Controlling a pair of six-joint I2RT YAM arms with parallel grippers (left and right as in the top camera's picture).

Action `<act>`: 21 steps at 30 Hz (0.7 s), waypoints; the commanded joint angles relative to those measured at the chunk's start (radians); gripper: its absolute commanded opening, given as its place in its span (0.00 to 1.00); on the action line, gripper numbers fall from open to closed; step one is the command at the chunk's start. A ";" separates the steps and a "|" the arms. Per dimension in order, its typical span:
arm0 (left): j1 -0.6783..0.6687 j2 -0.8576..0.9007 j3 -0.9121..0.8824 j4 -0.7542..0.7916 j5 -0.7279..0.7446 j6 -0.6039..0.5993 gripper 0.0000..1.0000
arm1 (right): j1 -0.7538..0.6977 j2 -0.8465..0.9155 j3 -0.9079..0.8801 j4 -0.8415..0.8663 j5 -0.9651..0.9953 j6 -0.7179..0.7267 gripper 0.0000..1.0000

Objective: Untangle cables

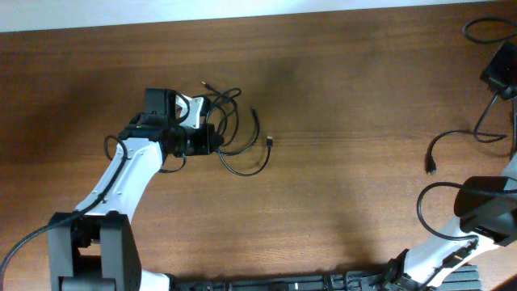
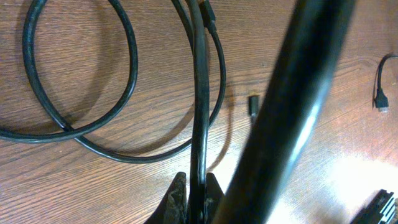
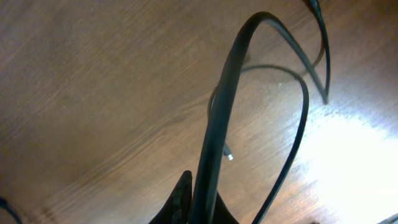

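Note:
A tangle of thin black cables [image 1: 256, 121] lies left of centre on the wooden table, with plug ends pointing out. My left gripper [image 1: 215, 141] is at the tangle's left side. In the left wrist view its jaws [image 2: 196, 190] are shut on one black cable [image 2: 199, 93], beside looped strands [image 2: 127, 68] and a small plug [image 2: 254, 104]. A separate black cable [image 1: 452, 133] with a plug [image 1: 430, 168] lies at the right. My right gripper [image 3: 202, 202] is shut on a black cable [image 3: 227, 87] that arches up off the table.
My right gripper [image 1: 501, 69] with its cable is at the far right. The white wall edge [image 1: 242, 12] runs along the back. A thick blurred black cord [image 2: 298, 112] crosses the left wrist view. Black equipment lies along the front edge [image 1: 323, 283].

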 commanded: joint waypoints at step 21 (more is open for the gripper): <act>-0.001 -0.017 -0.006 0.007 0.007 0.026 0.00 | 0.004 -0.011 -0.667 0.253 0.021 0.013 0.65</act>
